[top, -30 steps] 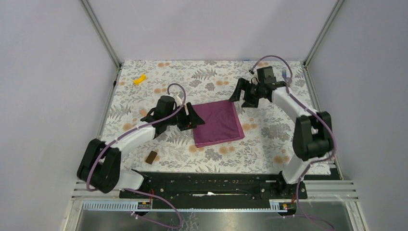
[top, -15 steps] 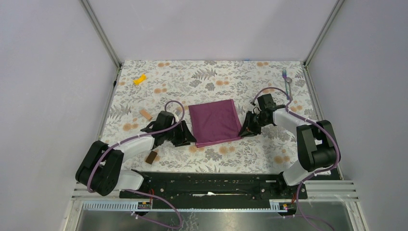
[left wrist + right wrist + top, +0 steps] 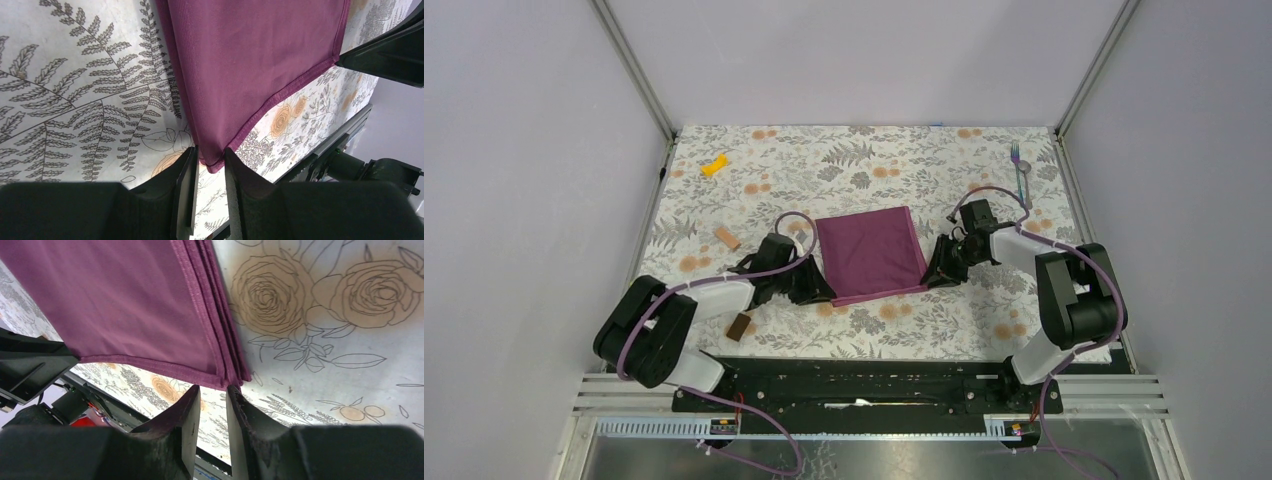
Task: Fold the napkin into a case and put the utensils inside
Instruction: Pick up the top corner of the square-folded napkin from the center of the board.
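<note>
The plum napkin lies flat as a folded square in the middle of the floral table. My left gripper sits low at its near left corner. In the left wrist view the jaws have narrowed onto that corner, which touches both fingertips of the gripper. My right gripper is at the near right corner. There the layered napkin edge lies at the part-open tips of the gripper. The utensils lie together at the far right, away from both arms.
A small yellow piece lies at the far left. A tan block and a brown block lie by the left arm. The black base rail runs along the near edge. Grey walls close in both sides.
The right arm swung from the far right down to the napkin's near right corner. The left arm slid back to the near left corner. Both sets of jaws narrowed onto the cloth.
</note>
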`<state>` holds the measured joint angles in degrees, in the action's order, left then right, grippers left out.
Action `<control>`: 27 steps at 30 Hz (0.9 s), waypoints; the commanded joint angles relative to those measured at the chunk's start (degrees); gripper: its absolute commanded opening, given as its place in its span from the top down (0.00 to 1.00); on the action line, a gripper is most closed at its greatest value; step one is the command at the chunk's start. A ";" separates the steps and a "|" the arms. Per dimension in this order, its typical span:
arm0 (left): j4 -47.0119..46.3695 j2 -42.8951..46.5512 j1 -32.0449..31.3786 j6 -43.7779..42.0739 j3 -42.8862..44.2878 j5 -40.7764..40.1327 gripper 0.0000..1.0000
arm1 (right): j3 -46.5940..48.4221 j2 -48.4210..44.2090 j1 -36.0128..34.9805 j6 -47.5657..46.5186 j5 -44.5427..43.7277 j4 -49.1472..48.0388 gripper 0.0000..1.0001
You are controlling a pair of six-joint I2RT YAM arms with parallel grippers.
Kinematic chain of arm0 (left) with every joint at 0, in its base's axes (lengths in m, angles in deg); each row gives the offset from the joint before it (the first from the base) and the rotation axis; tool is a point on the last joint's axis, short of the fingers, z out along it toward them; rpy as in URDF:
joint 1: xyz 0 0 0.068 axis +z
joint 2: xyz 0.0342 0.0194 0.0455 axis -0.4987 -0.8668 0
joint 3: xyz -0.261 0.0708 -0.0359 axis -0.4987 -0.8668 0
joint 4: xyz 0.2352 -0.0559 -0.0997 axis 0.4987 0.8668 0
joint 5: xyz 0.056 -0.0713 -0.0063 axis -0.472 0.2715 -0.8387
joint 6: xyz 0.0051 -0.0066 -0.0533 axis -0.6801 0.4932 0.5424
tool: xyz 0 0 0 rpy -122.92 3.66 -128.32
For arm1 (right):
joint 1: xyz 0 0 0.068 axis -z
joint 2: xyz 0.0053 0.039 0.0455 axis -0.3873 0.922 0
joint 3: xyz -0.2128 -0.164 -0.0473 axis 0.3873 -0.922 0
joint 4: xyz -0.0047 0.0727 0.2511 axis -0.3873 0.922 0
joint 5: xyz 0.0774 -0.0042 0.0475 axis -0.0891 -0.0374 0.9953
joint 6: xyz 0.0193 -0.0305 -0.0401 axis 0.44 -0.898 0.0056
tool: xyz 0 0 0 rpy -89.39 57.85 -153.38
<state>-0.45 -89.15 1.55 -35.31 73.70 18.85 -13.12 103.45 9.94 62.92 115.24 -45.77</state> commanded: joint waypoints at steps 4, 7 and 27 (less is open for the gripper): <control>-4.38 -1.57 -1.71 0.82 0.07 -1.10 0.71 | -1.16 0.15 0.84 0.07 -0.92 -1.39 0.64; -4.71 -1.95 -2.03 0.93 -0.18 -1.25 0.72 | -1.64 0.40 0.80 0.28 -0.20 -2.29 0.64; -3.54 -1.17 -2.40 0.29 -0.65 -1.77 0.74 | -0.90 0.04 0.80 1.67 1.71 -3.51 0.83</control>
<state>-2.53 -91.18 -0.57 -34.46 73.31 18.20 -14.62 104.22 10.47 64.47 116.22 -49.26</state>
